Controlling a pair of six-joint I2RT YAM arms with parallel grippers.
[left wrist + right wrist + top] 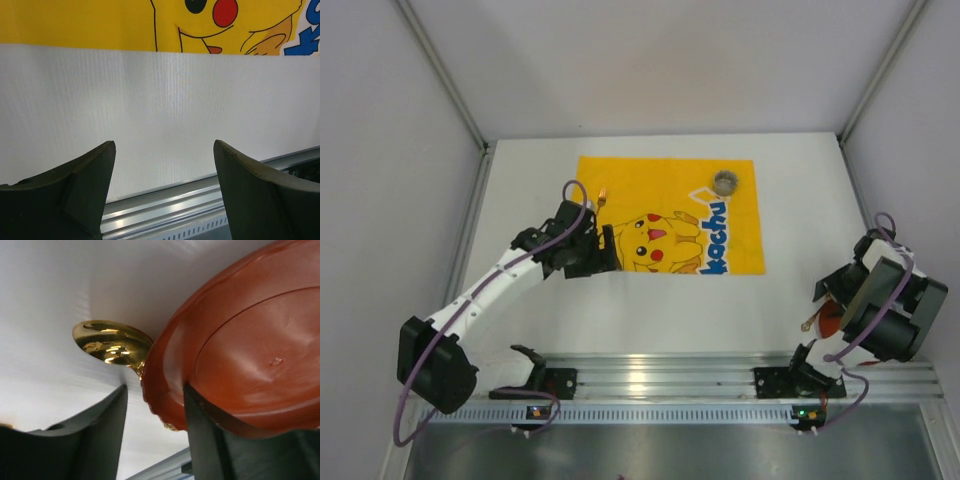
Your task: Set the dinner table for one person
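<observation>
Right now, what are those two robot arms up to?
They're setting the white table. The right arm's fingers sit either side of the rim of a reddish-brown plate, not pinching it yet, with a gold spoon beside it. The left arm's fingers are open and empty above the table, near the yellow cartoon mat. A small grey round thing sits on the mat.

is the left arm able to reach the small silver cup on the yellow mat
Probably yes: the left gripper is open and empty, and nothing stands between it and the cup.
</observation>
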